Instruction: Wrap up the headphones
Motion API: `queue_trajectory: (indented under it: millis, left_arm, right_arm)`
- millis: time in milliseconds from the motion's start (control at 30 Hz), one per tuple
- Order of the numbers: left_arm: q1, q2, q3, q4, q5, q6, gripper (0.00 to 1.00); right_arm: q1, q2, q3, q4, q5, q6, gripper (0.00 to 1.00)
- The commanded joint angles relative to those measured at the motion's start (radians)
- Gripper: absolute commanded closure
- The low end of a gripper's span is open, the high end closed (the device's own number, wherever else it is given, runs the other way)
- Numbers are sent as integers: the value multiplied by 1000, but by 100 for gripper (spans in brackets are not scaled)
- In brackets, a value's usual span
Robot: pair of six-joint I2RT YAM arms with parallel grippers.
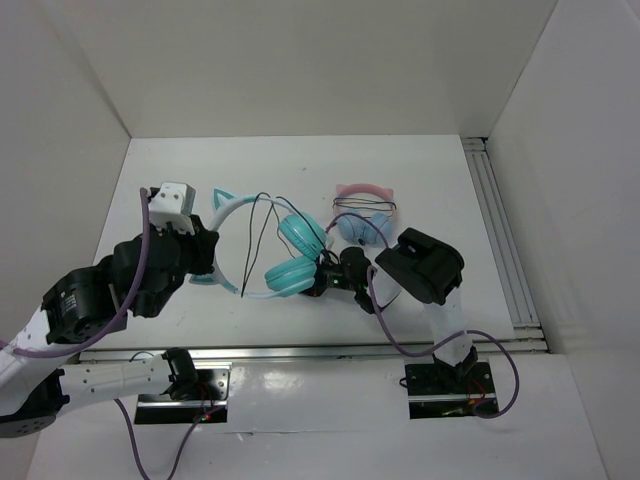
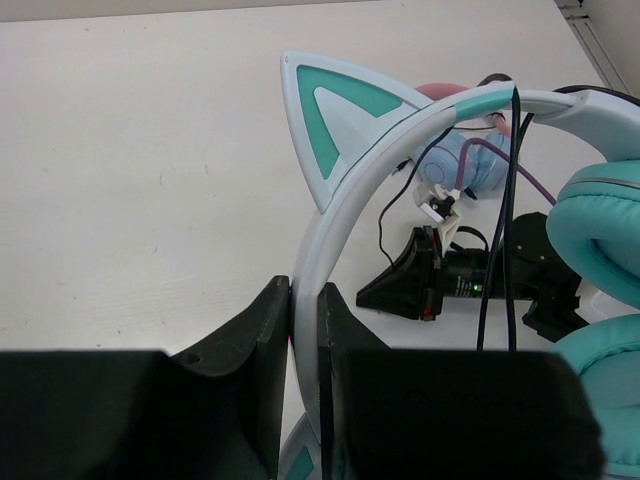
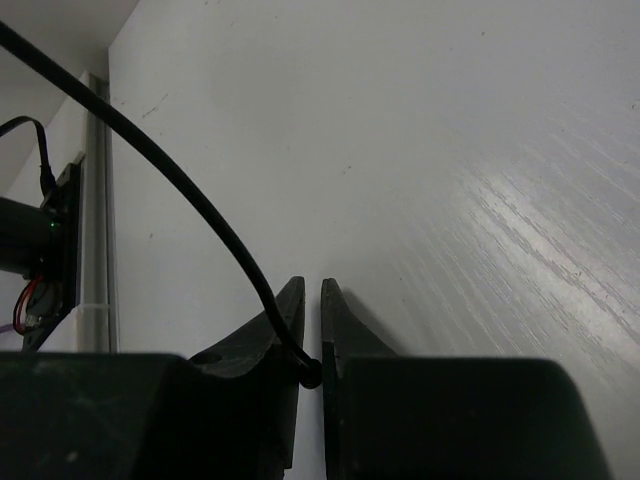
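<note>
The teal headphones are held up above the table, their white-and-teal headband arching to the left with a cat ear standing up. My left gripper is shut on the headband, which runs up from between its fingers. The teal cups sit at the right of that view. The thin black cable loops over the band. My right gripper sits low beneath the cups, shut on the cable, which is pinched deep between its jaws.
A second pair with a pink headband and light-blue cups lies just right of the teal pair, close to the right arm. An aluminium rail runs along the table's right side. White walls enclose the table on three sides.
</note>
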Motion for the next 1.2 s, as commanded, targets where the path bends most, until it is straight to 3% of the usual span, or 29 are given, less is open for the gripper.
queue_trajectory:
  millis: [0,33,200,367,467,533,733,900,967,1167]
  left_arm:
    - [-3,-17,16,97,-49,-56,100]
    - [-3,-17,16,97,-49,-65,100]
    - [-3,-7,6,80,-105,-130,100]
    - [-3,12,-26,55,-257,-238,100]
    - [50,78,-26,56,-317,-261,100]
    - [129,127,-10,97,-317,-223,100]
    - [415,358,45,168,-57,-135,100]
    - [481,390,5,237,12,-117,100]
    - [481,425,-7,237,-18,-126,100]
    - [461,519,12,108,-106,-172,100]
  right_arm:
    - [-4,2,-48,-43,10,-37,95]
    - [-4,2,-48,-43,10,-37,100]
    - [-4,-18,-71,-53,44,-19,100]
    - [54,-113,-91,-174,111,-28,100]
    - [94,-212,-111,-217,111,-62,100]
    - [137,-278,-111,-303,157,-92,100]
    - [304,-551,-143,-556,340,-174,100]
    - [352,-699,-107,-726,343,-235,100]
    - [361,-710,-82,-760,253,-264,100]
    - [422,-811,45,-946,193,-349,100]
